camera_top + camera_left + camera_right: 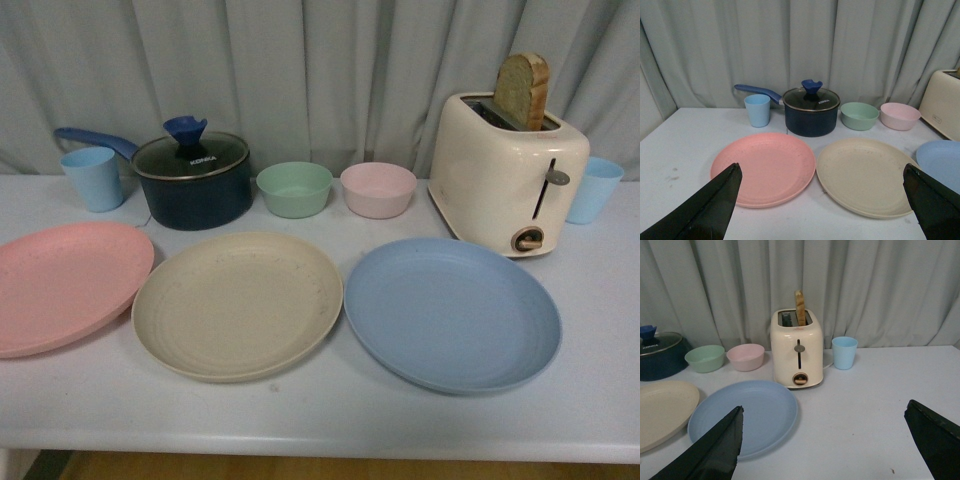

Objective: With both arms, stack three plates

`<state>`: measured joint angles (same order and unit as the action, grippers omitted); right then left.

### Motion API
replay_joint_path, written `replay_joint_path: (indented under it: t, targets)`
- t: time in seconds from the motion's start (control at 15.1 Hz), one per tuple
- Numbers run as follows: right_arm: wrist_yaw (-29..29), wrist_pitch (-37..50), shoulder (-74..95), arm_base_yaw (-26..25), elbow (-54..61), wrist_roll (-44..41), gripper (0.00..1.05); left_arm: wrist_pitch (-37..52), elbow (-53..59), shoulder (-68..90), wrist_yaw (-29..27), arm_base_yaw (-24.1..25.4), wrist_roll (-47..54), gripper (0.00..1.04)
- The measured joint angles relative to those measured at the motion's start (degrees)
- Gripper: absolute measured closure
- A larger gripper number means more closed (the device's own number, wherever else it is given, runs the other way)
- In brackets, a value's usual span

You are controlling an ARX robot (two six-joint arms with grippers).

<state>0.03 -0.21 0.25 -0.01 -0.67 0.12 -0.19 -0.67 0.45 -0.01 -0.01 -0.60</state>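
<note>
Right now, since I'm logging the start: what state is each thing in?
Pink plate: flat, unstacked.
Beige plate: flat, unstacked.
Blue plate: flat, unstacked.
Pot: lidded.
Toaster: bread slice sticking up.
Green bowl: upright, empty.
Pink bowl: upright, empty.
Left cup: upright.
Right cup: upright.
Left jaws: open.
Right jaws: open.

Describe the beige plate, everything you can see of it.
The beige plate is large, round and shallow, matte, with faint concentric rings and a few dark specks. It lies flat and empty on the white table, in the middle of the row: pink plate on its left, blue plate on its right, rims close. The dark saucepan stands behind it.
</note>
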Motion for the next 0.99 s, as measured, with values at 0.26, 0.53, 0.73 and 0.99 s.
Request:
replay_joint_path:
  t: [0.26, 0.53, 0.73, 0.99]
  targets:
    - [0.00, 0.00, 0.00, 0.00, 0.00, 0.00, 0.06, 0.00, 0.00, 0.00, 0.00, 0.00, 0.00, 0.07]
    - [0.00, 0.00, 0.00, 0.00, 0.00, 0.00, 0.06, 0.00, 0.00, 0.00, 0.00, 0.00, 0.00, 0.07]
    - [0.00, 0.00, 0.00, 0.00, 0.00, 0.00, 0.06, 0.00, 0.00, 0.00, 0.00, 0.00, 0.00, 0.07]
    - [-0.02, 0.00, 0.00, 0.00, 0.00, 0.00, 0.06, 0.00, 0.00, 0.00, 0.00, 0.00, 0.00, 0.07]
